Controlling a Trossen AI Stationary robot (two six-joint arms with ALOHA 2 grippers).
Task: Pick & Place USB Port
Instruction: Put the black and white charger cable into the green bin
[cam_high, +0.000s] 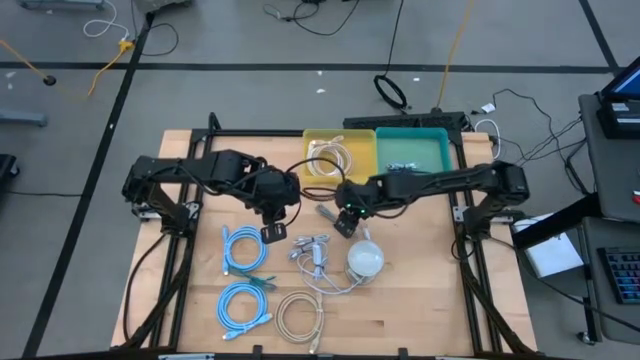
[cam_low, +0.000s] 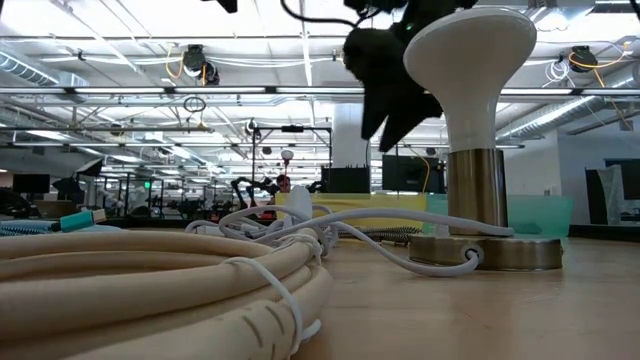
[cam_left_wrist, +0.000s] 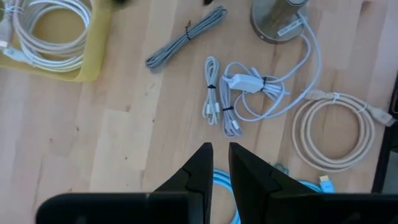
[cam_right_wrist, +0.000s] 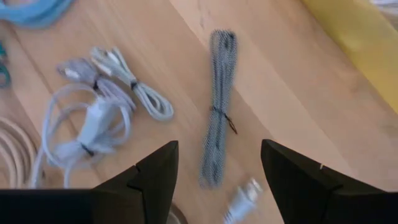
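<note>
- Approach step, judging by the right gripper (cam_right_wrist: 217, 171): fingers wide apart, empty, over the grey braided USB cable (cam_right_wrist: 219, 106) at its 12 o'clock.
- Yellow bin (cam_high: 338, 152) lies beyond at 1 o'clock.
- Next: descend, straddle the bundle, close.
- Left gripper (cam_left_wrist: 216, 163) nearly closed, empty, waiting nearby.

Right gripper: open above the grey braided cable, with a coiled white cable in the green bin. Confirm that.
One thing is wrong: the coiled white cable lies in the yellow bin, not the green bin, as the high view shows. The right gripper is indeed open above the grey braided cable.
</note>
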